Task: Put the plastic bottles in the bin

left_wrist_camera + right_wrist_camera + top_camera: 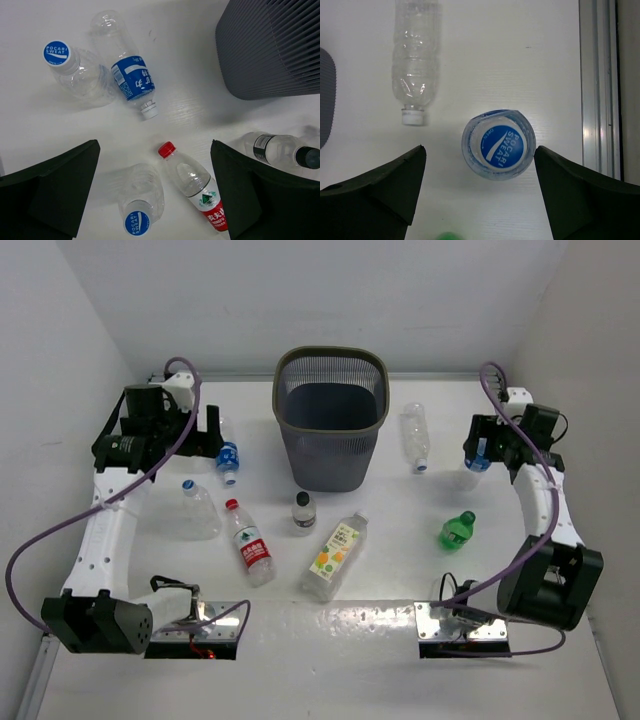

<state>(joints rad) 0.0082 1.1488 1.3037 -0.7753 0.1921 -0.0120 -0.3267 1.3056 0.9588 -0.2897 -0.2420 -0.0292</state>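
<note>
Plastic bottle (498, 145) upright, blue cap skyward, below the spread right tool (479, 150)

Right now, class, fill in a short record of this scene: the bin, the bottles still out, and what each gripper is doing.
bin: upright, far centre, no bottle seen inside
bottles out: at least eight on the table
left gripper: open, holding nothing; blue-label bottle and red-capped bottle in its view
right gripper: open, fingers either side of upright Pocari Sweat bottle
green bottle: right of the bin, untouched
yellow-green-label bottle: lying in front of the bin
</note>
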